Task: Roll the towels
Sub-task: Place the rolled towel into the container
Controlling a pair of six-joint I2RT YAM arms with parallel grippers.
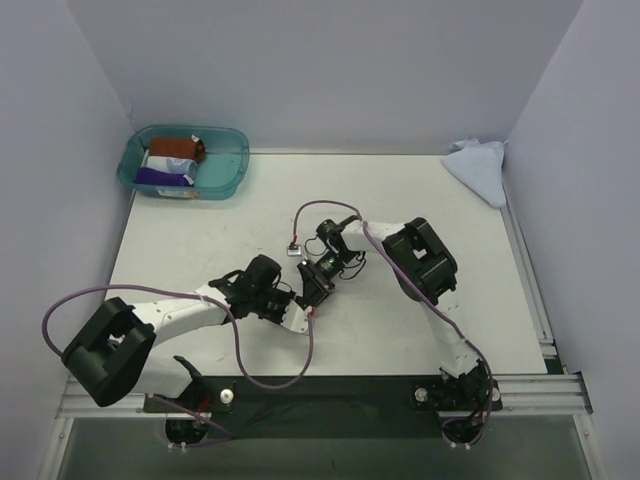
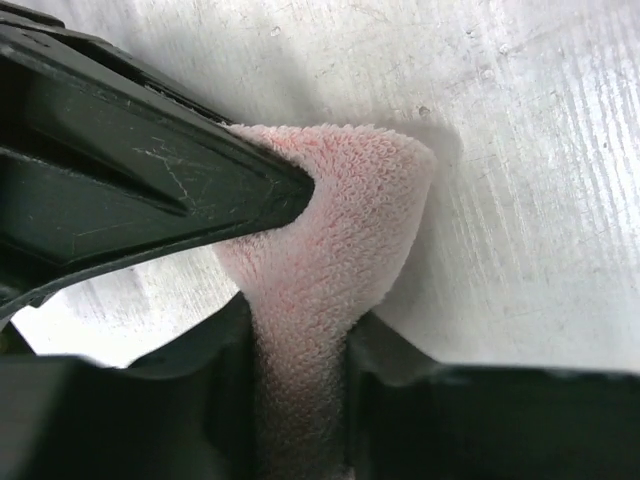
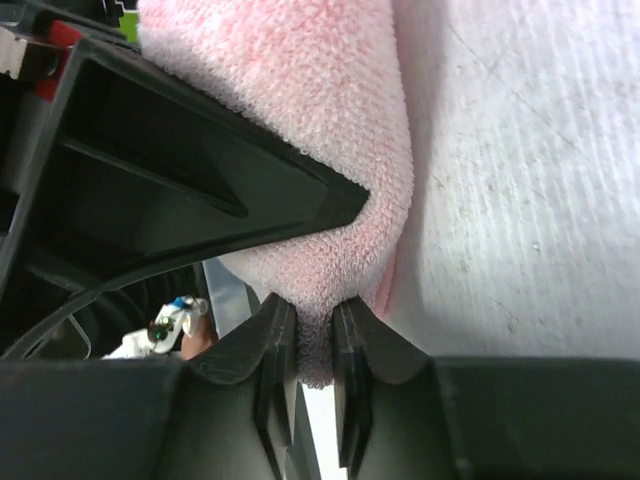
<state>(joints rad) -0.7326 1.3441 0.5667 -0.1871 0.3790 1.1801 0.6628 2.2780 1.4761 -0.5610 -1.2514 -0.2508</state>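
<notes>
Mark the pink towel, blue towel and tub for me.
pink towel [image 2: 330, 250], left wrist view, folded middle.
blue towel [image 1: 478, 165], top view, crumpled middle.
tub [image 1: 240, 165], top view, right wall.

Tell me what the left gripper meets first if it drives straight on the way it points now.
The pale pink terry towel pinched in the left gripper's fingers; its fold bulges just ahead of them. Past it only the bare white tabletop shows, though depth there is hard to judge.

Pale pink towel [image 2: 330, 240], light blue towel [image 1: 478, 168] (teal tub [image 1: 228, 172]), black fingers [image 2: 460, 420].
</notes>
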